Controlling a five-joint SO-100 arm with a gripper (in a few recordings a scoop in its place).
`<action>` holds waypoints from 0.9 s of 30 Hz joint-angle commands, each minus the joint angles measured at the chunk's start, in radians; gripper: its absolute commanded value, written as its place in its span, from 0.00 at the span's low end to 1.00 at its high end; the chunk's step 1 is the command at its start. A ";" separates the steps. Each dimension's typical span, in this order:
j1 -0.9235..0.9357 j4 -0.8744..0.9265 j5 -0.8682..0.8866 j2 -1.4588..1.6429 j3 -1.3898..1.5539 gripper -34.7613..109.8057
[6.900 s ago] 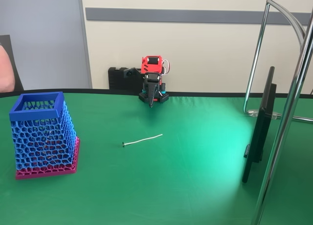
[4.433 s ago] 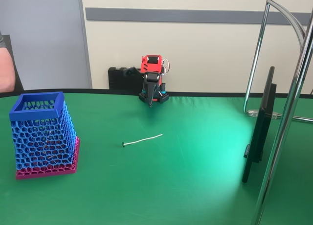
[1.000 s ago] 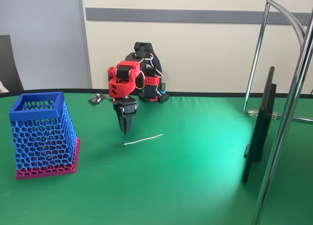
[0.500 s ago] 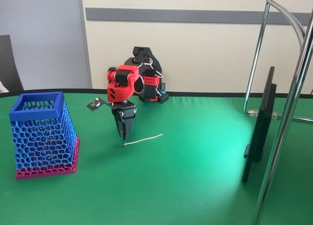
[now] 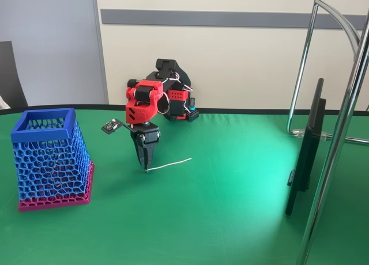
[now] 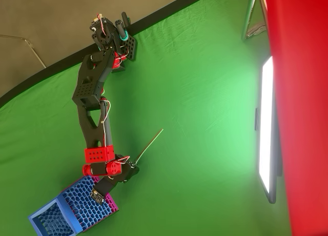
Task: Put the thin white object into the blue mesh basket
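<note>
The green surface [image 5: 230,207] fills the lower two thirds of the fixed view, with a dark flat screen [image 5: 305,155] standing edge-on at the right beside chrome tubing [image 5: 340,132]. At the left edge stands the blue mesh basket [image 5: 49,155] on its magenta base; in the overhead view it sits in the lower left corner [image 6: 66,210]. The red and black arm [image 5: 151,101] reaches from the back centre toward centre-left; a moment ago its pincer hung above the cloth, and over the last second it has dropped until its tip is at the surface. The pincer [image 5: 145,166] points straight down; whether its jaws have pinched anything cannot be told from these views. The thin white object [image 5: 168,163] lies flat on the cloth just left of centre, unmoved from where it lay before, running up and to the right from its left end. That left end meets the pincer tip, so the stick extends to the right of the pincer; in the overhead view [image 6: 149,145] it slants up-right from the pincer [image 6: 134,165]. The descent looks complete, so taking hold of that end is likely the step in hand, and the basket stands well apart to the left.
</note>
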 commanded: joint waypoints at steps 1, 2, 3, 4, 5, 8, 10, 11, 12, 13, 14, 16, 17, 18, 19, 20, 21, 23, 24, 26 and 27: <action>-0.008 0.006 0.002 0.003 -0.040 0.37; -0.009 0.006 0.003 0.002 -0.040 0.37; -0.012 0.008 0.005 0.000 -0.040 0.37; -0.014 0.008 0.008 -0.003 -0.040 0.37; -0.017 0.008 0.011 -0.005 -0.040 0.37; -0.026 0.009 0.021 -0.005 -0.040 0.37; -0.032 0.012 0.029 -0.003 -0.040 0.37; -0.035 0.012 0.032 -0.003 -0.041 0.37; -0.038 0.012 0.035 -0.003 -0.041 0.37; -0.041 0.012 0.037 -0.003 -0.043 0.37; -0.043 0.012 0.040 -0.005 -0.041 0.37; -0.046 0.015 0.044 -0.006 -0.040 0.37; -0.048 0.017 0.046 -0.008 -0.040 0.37; -0.049 0.017 0.049 -0.011 -0.040 0.37; -0.049 0.017 0.049 -0.012 -0.040 0.37; -0.051 0.017 0.052 -0.015 -0.040 0.37; -0.051 0.017 0.052 -0.017 -0.040 0.37; -0.051 0.017 0.054 -0.020 -0.040 0.37; -0.049 0.017 0.054 -0.021 -0.040 0.37; -0.049 0.017 0.055 -0.026 -0.040 0.37; -0.048 0.017 0.055 -0.029 -0.038 0.37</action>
